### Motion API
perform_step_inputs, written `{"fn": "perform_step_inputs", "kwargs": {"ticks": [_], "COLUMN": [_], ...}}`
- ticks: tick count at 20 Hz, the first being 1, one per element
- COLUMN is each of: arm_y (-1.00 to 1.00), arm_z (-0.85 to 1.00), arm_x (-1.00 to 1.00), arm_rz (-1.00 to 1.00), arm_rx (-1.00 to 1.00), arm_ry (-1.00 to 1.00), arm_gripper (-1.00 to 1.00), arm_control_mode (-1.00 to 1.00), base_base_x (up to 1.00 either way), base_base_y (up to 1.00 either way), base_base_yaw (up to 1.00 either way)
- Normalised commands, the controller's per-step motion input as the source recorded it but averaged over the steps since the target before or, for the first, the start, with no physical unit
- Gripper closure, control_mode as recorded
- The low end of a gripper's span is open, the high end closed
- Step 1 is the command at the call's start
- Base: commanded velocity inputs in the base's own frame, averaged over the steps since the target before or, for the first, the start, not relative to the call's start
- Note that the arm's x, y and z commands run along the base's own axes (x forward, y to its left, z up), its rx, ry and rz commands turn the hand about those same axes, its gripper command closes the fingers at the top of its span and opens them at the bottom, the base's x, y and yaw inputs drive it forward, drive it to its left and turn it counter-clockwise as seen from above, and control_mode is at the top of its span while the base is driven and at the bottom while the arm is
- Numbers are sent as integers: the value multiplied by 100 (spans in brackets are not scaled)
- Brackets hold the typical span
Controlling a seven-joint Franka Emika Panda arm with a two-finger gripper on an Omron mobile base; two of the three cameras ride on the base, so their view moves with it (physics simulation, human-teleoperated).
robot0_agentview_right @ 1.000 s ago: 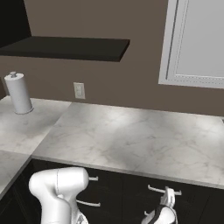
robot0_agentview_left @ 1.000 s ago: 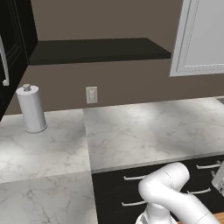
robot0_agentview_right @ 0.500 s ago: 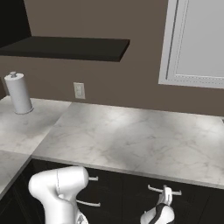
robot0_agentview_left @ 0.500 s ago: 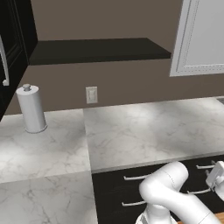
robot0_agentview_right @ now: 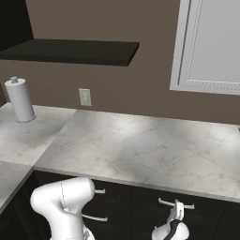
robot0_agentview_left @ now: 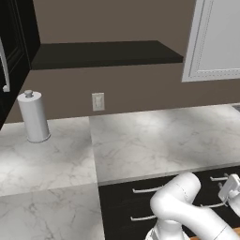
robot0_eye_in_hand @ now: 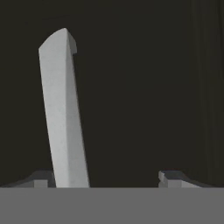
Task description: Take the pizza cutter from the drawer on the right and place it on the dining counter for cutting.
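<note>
The pizza cutter is hidden and the dining counter is out of view. My gripper (robot0_agentview_right: 176,213) is low against the black drawer front (robot0_agentview_right: 208,216) on the right, under the marble worktop. It straddles that drawer's silver bar handle (robot0_agentview_right: 165,203). In the hand view the handle (robot0_eye_in_hand: 61,109) runs up between the fingertips, close to the left fingertip (robot0_eye_in_hand: 41,179). A wide gap separates it from the right one, so the gripper (robot0_eye_in_hand: 107,178) is open around the bar. The hand (robot0_agentview_left: 230,187) also appears at the right edge of the left base view. The drawer is shut.
An L-shaped marble worktop (robot0_agentview_left: 154,140) spans both base views, backed by a brown wall with a socket (robot0_agentview_left: 98,101). A paper towel roll (robot0_agentview_left: 33,116) stands at the left under a dark shelf (robot0_agentview_left: 103,52). More black drawers with silver handles (robot0_agentview_left: 147,189) sit beside my arm.
The hand has edged up and in toward the drawer front, so the bar handle now lies between its fingers. The base views have not shifted.
</note>
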Motion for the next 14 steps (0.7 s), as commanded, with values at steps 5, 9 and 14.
{"fn": "perform_step_inputs", "kwargs": {"ticks": [5, 9, 14], "arm_y": [0, -1, 0], "arm_z": [0, 0, 0], "arm_x": [0, 0, 0], "arm_rz": [0, 0, 0], "arm_rx": [0, 0, 0], "arm_ry": [0, 0, 0], "arm_gripper": [-100, 100, 100], "arm_control_mode": [-100, -100, -100], "base_base_x": [0, 0, 0], "base_base_y": [0, 0, 0], "base_base_yaw": [0, 0, 0]}}
